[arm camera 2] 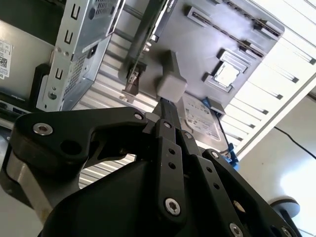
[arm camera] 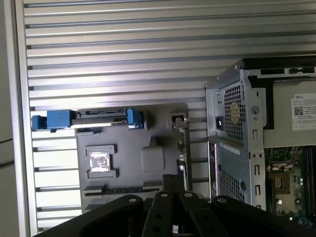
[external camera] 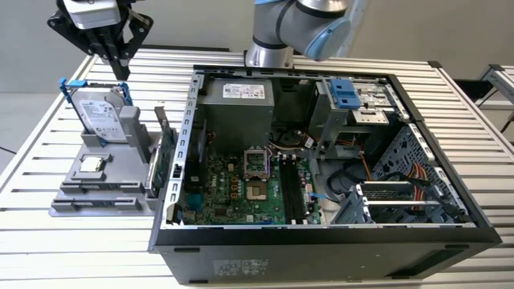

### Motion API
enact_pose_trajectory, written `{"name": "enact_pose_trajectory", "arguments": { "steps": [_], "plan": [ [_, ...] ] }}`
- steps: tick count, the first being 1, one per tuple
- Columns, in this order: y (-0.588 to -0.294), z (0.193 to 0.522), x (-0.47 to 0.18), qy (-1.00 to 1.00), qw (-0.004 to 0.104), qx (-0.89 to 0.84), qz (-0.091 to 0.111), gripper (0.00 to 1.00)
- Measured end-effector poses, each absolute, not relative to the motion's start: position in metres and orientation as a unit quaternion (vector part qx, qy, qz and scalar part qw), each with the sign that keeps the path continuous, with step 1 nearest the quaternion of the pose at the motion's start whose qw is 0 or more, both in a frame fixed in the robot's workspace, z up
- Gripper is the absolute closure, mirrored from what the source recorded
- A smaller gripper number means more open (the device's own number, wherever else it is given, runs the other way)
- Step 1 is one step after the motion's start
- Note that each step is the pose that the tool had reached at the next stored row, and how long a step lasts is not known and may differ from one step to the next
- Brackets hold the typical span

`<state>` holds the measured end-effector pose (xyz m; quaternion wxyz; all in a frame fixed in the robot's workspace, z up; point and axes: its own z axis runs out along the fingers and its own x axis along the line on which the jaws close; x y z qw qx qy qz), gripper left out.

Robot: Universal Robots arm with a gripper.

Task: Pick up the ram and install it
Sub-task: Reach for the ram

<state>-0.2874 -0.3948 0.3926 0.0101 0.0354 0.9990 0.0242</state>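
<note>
Just below my claw (external camera: 122,73), closed on nothing, the hard drive (external camera: 105,117) stands upright in the grey holder (external camera: 72,208) on the bench (external camera: 48,241), and farther from it, past the processor chip (external camera: 93,163), the ram (arm camera: 121,189) lies edgewise in a holder slot, the open computer case (external camera: 321,256) off to one side.
</note>
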Motion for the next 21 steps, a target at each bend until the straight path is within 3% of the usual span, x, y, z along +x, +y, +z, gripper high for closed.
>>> {"name": "enact_pose_trajectory", "arguments": {
  "steps": [21],
  "plan": [
    [-0.394,0.393,-0.313,0.999,0.010,0.035,0.024,1.00]
  ]
}}
